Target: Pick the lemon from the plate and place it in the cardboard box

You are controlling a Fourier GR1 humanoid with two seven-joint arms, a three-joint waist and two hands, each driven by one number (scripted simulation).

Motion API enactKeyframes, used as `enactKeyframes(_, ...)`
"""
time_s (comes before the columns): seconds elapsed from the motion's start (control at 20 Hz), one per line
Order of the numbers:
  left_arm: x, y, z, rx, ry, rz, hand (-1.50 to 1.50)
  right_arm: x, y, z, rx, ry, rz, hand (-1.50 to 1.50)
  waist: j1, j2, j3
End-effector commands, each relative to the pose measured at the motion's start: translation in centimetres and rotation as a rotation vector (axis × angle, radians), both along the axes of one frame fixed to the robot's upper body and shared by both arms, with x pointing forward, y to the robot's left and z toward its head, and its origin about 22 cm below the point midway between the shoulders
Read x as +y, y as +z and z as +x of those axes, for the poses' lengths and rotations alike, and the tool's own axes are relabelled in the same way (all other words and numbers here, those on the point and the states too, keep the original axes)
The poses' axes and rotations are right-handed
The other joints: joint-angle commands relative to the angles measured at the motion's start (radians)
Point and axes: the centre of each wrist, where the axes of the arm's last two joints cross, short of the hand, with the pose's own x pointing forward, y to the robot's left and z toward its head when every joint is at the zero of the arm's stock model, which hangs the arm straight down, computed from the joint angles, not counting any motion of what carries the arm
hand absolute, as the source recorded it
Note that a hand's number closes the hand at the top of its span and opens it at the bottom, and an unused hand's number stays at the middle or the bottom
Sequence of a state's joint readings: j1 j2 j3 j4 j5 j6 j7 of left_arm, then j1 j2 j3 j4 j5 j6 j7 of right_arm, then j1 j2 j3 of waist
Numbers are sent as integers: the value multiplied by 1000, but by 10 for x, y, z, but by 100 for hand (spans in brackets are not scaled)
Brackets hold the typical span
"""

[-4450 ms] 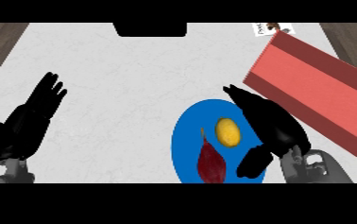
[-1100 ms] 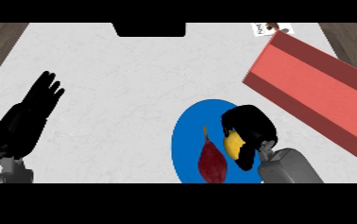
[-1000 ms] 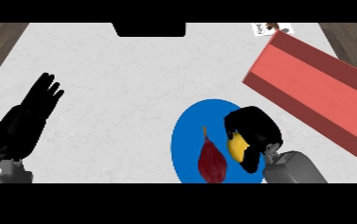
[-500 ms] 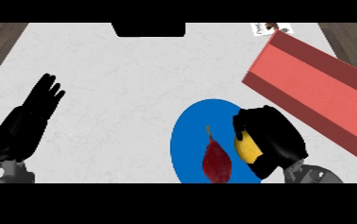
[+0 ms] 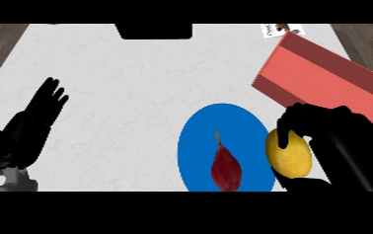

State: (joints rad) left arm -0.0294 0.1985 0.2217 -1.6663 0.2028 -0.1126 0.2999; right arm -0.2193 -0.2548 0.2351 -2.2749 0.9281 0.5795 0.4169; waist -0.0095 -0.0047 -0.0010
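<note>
Our right hand (image 5: 331, 134) has its fingers (image 5: 295, 117) clamped on the lemon (image 5: 289, 154), at the blue plate's (image 5: 218, 124) right rim, lower right. We judge the carry is under way; next, move up-right over the cardboard box (image 5: 320, 77) and release.

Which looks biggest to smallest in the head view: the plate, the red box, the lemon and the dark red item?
1-2. Plate and box: about alike, both cut off by the edges, so unranked.
3. Lemon, held in the right hand, perhaps nearer the camera.
4. Dark red item.
</note>
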Motion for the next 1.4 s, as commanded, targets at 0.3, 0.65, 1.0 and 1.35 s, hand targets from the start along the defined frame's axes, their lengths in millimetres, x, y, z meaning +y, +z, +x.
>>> enactKeyframes(0.3,-8,-9,10,6,1,12,0,-34,79,19,-152,-250,107,150,8,4,0)
enactKeyframes(0.65,-3,16,8,-5,-12,3,0,-75,78,50,-107,-286,18,150,11,4,1)
enactKeyframes(1.0,1,-25,-8,-15,-7,-2,0,-114,39,96,-132,-257,45,150,15,6,1)
enactKeyframes(1.35,-12,13,0,-13,-10,4,0,-133,7,137,-89,-245,68,150,18,5,1)
